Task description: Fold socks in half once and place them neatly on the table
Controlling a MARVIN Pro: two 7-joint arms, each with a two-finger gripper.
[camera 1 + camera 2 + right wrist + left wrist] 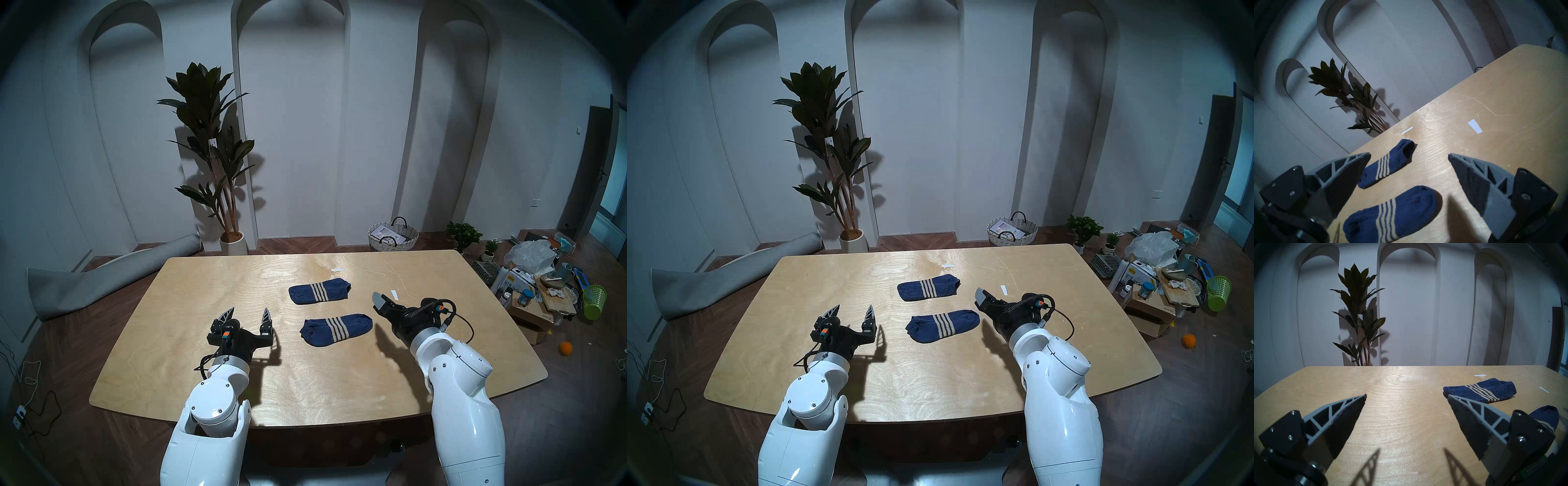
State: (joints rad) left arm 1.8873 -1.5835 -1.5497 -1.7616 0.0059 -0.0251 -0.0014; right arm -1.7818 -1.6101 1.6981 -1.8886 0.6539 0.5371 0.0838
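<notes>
two grippers hover apart, empty. nearest, the left gripper [249,314], fingers spread, has the near sock [336,329] at its 3 o'clock. the right gripper [1409,157], also spread, has that sock's toe end at its 9 o'clock and looks the closer arm. the sock lies flat on the table [190,292], long axis left-right. the far sock [320,291] lies parallel at 12 o'clock, unfolded.

both arms reach fwd; left gripper [248,314] level, jaws wide; right gripper [1409,155] rolled sideways, jaws wide.
</notes>
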